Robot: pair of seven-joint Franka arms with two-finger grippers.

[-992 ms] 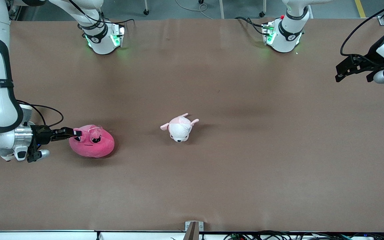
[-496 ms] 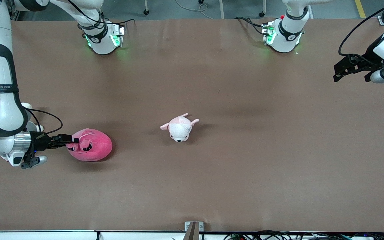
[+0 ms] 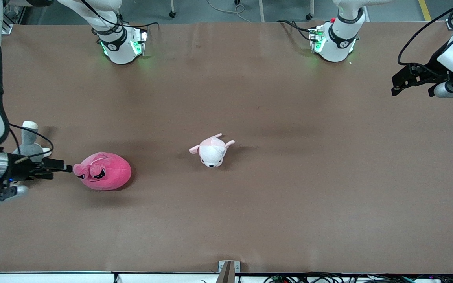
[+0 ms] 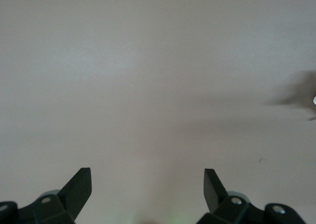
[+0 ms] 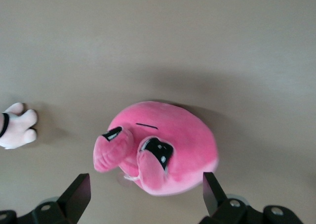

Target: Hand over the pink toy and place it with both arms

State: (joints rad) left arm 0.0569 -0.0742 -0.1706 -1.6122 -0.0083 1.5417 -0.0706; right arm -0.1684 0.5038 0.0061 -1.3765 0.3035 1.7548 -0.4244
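Pink toy (image 3: 103, 171) lies on the table (image 3: 250, 98) toward my right arm's end. Right gripper (image 3: 62, 169) sits just beside it, fingers spread, holding nothing. Left gripper (image 3: 401, 80) waits, spread, over its own end.

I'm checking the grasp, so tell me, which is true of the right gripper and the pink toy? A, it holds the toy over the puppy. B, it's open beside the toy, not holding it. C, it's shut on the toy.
B: the right gripper is open beside the pink toy, which lies on the table unheld.
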